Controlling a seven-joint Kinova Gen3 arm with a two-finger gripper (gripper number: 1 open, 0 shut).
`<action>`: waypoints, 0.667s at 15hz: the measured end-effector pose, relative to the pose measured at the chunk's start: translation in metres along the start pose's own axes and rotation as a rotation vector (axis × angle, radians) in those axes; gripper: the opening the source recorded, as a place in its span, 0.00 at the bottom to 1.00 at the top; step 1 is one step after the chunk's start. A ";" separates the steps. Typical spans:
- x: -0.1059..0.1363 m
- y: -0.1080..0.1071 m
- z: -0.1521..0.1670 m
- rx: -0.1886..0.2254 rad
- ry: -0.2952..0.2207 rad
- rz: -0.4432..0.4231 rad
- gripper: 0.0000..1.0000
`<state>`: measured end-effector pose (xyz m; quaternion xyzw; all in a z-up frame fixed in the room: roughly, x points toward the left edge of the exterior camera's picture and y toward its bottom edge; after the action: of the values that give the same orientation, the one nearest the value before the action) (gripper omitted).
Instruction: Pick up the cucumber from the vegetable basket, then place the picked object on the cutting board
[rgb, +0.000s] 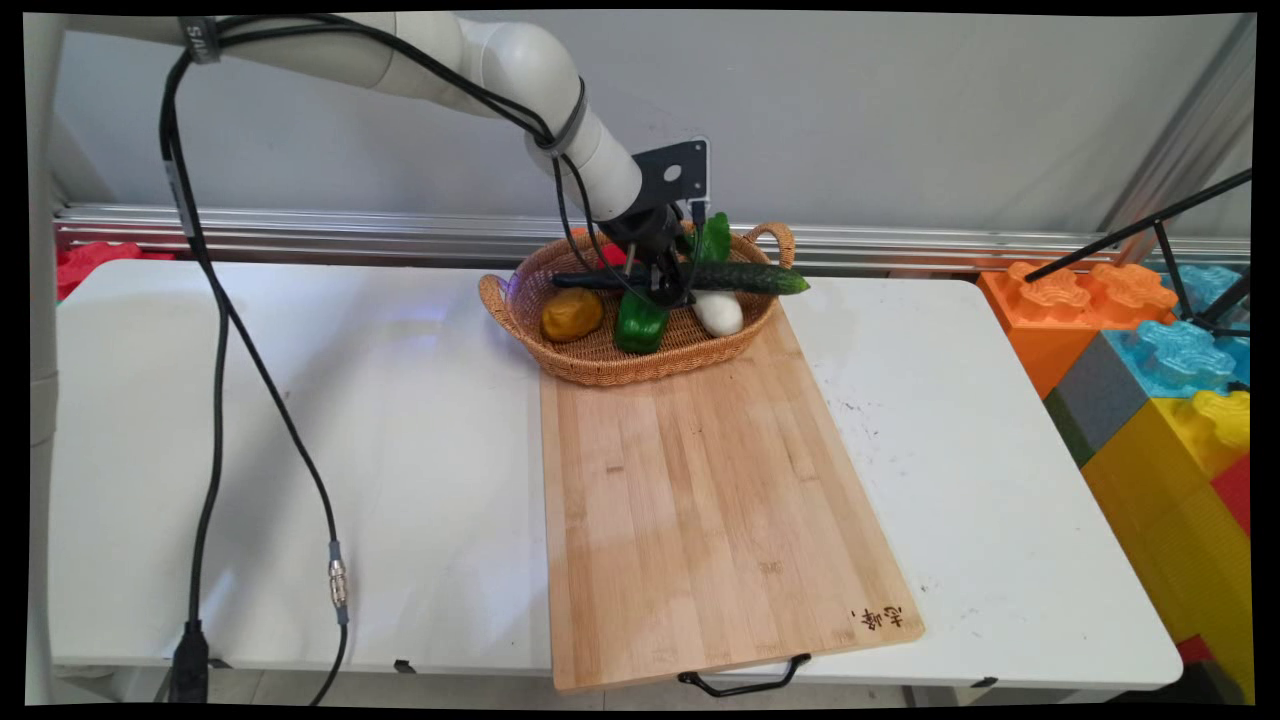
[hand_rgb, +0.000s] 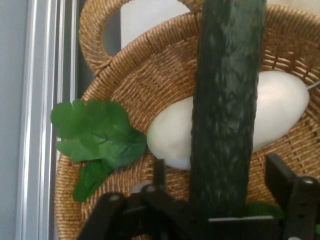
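Observation:
My gripper reaches down into a woven basket at the table's far side. It straddles a long dark green cucumber that lies across the basket, its right end jutting past the rim. In the hand view the gripper is open: one finger stands left of the cucumber and the other on its right, with a gap on each side. Under the cucumber lies a white egg-shaped vegetable. A green leaf lies by the basket's wall.
The basket also holds a yellow-brown vegetable, a green pepper, a white vegetable, a leafy green and something red. A wooden cutting board lies in front. Coloured foam blocks stand at the right.

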<state>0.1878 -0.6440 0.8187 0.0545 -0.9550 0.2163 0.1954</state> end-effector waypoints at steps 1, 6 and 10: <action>0.000 0.000 0.001 0.003 -0.004 0.010 0.00; -0.002 0.001 -0.001 0.014 -0.014 0.034 0.00; 0.001 0.006 -0.017 0.026 -0.012 0.022 0.00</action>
<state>0.1914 -0.6307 0.8311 0.0477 -0.9538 0.2307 0.1864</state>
